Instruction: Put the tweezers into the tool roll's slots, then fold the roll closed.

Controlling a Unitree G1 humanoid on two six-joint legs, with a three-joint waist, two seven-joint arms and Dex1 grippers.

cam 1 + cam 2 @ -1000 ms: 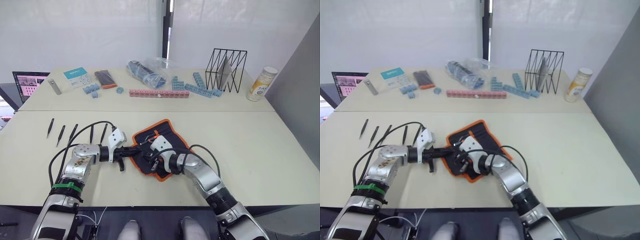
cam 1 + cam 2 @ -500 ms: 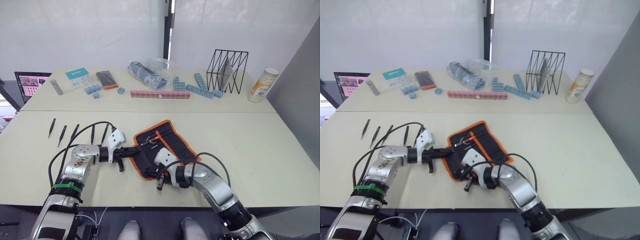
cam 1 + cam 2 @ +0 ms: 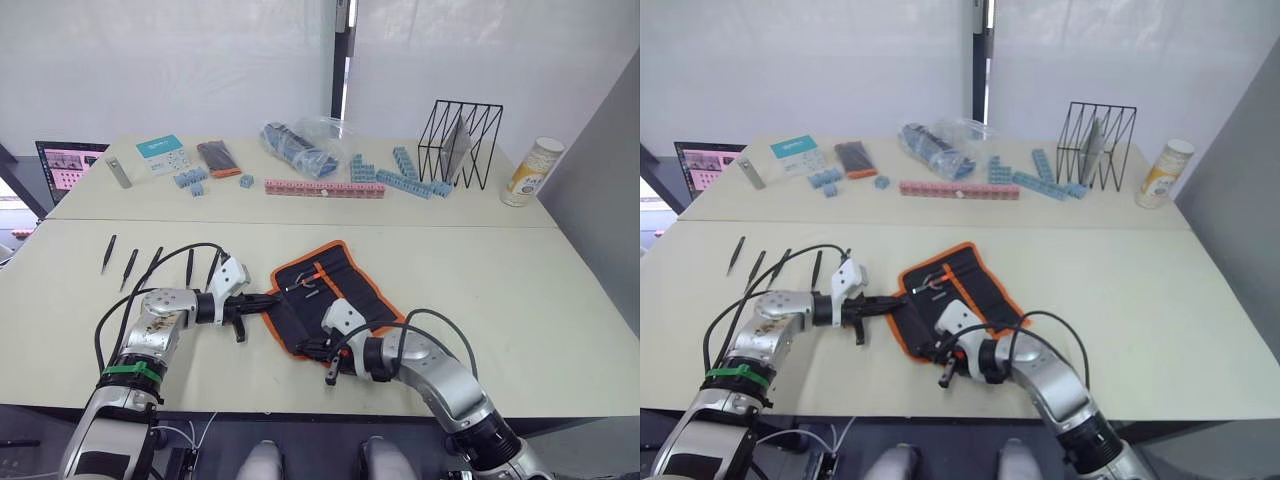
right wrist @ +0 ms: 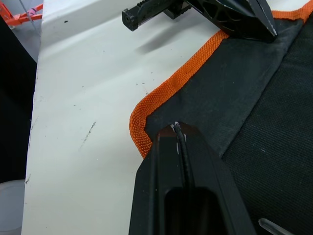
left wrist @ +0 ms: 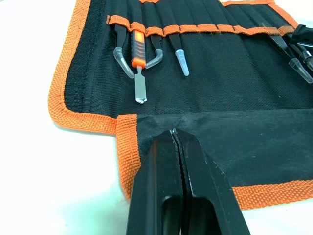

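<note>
Open tool roll point(image 3: 335, 293), few tools in slots point(image 5: 195, 30); both tools point(image 5: 175, 133) point(image 4: 177, 126) pressing on its flap.

head stereo: high, forward-down over table point(image 3: 560, 300) | wrists: close, sharing tool roll point(image 5: 234, 93)

Two pale cream worktops point(image 3: 520, 290) butt together along a seam, white curtained walls point(image 3: 150, 60) behind, a grey partition point(image 3: 610, 150) beyond, soft even light throughout.

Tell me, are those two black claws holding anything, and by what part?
Neither holds anything; both press on the black fabric tool roll with orange edging: the left gripper at its flap edge, the right gripper at a near corner.
</note>
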